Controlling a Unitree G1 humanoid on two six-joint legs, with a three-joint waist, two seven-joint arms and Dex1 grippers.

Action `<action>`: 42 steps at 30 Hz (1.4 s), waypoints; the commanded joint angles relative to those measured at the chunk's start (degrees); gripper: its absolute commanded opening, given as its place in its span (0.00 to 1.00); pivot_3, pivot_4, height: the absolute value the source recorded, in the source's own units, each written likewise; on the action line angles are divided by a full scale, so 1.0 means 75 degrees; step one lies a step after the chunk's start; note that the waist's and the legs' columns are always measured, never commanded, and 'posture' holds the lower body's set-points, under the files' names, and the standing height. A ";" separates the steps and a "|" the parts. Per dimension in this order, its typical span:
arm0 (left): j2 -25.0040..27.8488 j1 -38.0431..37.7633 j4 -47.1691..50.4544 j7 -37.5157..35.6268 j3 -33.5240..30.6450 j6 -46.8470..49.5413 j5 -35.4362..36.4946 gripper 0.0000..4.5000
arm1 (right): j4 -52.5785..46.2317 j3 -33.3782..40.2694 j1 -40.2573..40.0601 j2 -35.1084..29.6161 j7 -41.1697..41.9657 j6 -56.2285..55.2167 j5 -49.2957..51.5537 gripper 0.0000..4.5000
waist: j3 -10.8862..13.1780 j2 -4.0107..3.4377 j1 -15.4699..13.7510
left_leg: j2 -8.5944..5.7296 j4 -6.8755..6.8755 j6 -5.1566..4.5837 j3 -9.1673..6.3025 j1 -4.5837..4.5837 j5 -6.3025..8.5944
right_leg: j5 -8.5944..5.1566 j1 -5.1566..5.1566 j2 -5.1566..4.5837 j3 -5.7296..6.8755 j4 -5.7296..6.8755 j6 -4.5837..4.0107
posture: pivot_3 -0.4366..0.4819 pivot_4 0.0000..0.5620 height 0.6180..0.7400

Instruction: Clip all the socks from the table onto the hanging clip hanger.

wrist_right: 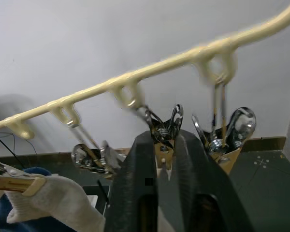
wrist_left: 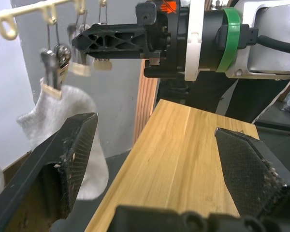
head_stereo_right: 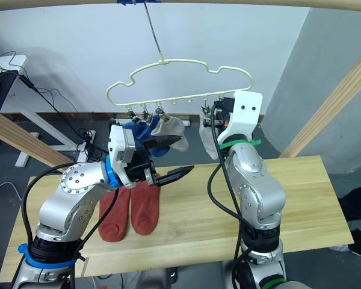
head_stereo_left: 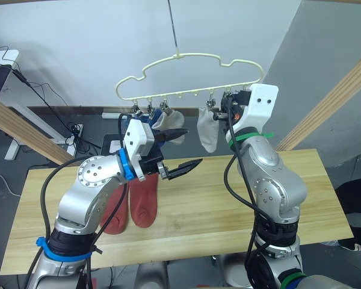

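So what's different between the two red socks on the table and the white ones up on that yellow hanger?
The rust-red socks lie flat side by side on the table, held by no clip; the light grey socks hang from the clip hanger. The red pair are touching each other; the grey ones hang apart, on separate clips. The red look darker and longer as they lie spread out; the grey droop and fold. Only the grey ones are short ankle socks.

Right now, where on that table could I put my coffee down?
The table is bare from the two rust-red socks over to its right end, though the right arm rises there. The left end is also bare. It is crowded around those socks, under the left gripper with open fingers.
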State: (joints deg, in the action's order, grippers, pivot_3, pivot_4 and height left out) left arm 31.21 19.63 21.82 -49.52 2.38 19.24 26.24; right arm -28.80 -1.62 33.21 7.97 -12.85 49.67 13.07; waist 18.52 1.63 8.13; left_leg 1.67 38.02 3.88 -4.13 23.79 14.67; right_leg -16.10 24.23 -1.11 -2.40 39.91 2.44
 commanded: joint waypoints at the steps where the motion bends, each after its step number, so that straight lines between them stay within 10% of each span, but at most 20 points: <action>1: -0.0003 -0.0123 0.0081 0.0033 -0.0030 -0.0221 -0.0105 0.95 | -0.0304 -0.0053 0.0096 0.0413 -0.0038 -0.0229 0.0102 0.04 | 0.0000 0.0000 0.0000 | 0.0000 0.0000 0.0000 0.0000 0.0000 0.0000 | 0.0000 0.0000 0.0000 -0.0001 0.0000 0.0000 | 0.23 0.50 1.00; 14: 0.0029 -0.0348 0.0018 -0.0006 -0.0005 -0.0443 -0.0394 0.95 | -0.0330 -0.0074 0.0005 0.0357 -0.0017 -0.0207 0.0087 0.04 | 0.0000 0.0000 0.0001 | 0.0000 -0.0002 0.0000 0.0001 0.0000 0.0000 | 0.0000 0.0001 0.0000 -0.0001 -0.0001 0.0000 | 0.23 0.51 1.00; 18: 0.0023 -0.0332 -0.0015 -0.0021 -0.0004 -0.0447 -0.0392 0.95 | -0.0309 -0.0150 -0.0012 0.0287 0.0019 -0.0104 0.0052 0.32 | 0.0000 0.0000 0.0001 | 0.0001 -0.0003 0.0000 0.0001 0.0000 0.0000 | 0.0000 0.0002 0.0000 -0.0001 -0.0001 0.0000 | 0.23 0.51 1.00; 42: 0.0048 -0.0289 -0.0077 -0.0062 0.0036 -0.0441 -0.0420 0.95 | -0.0246 -0.0055 0.0029 0.0440 -0.0162 -0.0139 -0.0024 0.32 | 0.0000 0.0000 -0.0001 | 0.0001 -0.0003 0.0000 0.0001 0.0001 0.0000 | 0.0000 0.0002 0.0000 -0.0001 -0.0002 0.0000 | 0.23 0.50 1.00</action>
State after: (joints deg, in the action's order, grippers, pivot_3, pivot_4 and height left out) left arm 31.28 16.99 20.17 -49.57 2.39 16.99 23.37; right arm -28.78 -1.84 33.16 7.96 -13.10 49.34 12.61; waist 18.52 1.63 8.12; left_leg 1.68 38.00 3.88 -4.12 23.79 14.67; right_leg -16.10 24.24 -1.11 -2.41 39.90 2.44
